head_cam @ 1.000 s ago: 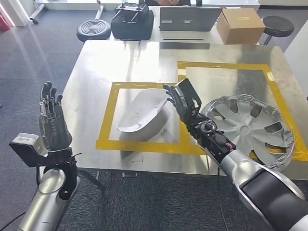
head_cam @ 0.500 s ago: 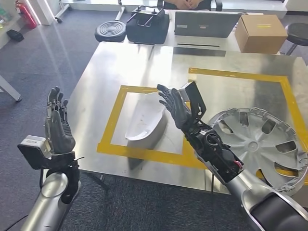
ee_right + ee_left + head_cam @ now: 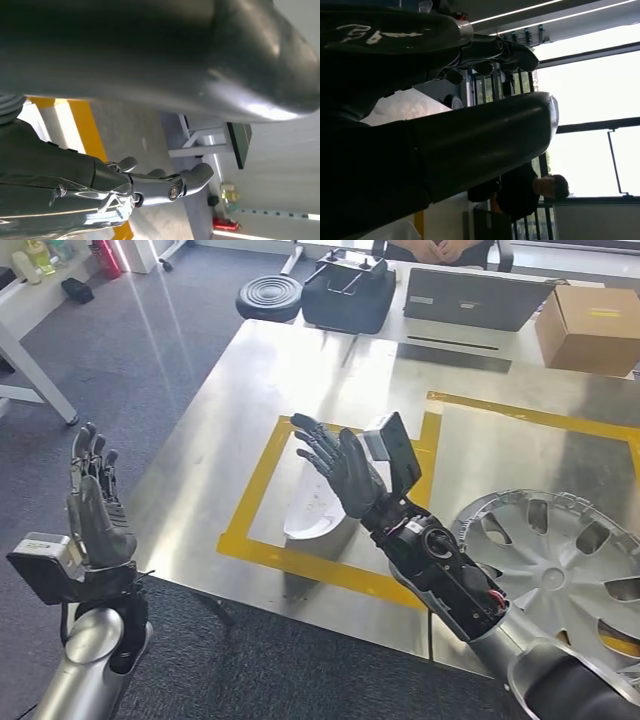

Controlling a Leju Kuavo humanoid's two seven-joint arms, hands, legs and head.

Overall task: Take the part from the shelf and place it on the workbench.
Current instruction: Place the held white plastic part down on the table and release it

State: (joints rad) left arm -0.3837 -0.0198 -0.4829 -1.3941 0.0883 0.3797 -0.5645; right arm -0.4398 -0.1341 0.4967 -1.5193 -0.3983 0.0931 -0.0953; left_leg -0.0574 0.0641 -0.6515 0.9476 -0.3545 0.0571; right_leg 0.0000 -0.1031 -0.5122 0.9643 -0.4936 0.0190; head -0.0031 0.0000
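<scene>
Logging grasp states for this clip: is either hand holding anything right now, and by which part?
Nothing is held. The right hand hovers open above the white part on the workbench; the left hand is raised, empty.

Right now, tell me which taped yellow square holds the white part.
The smaller yellow square, on the robot's left side of the bench, holds the white part. The bigger one holds the silver hubcap.
</scene>
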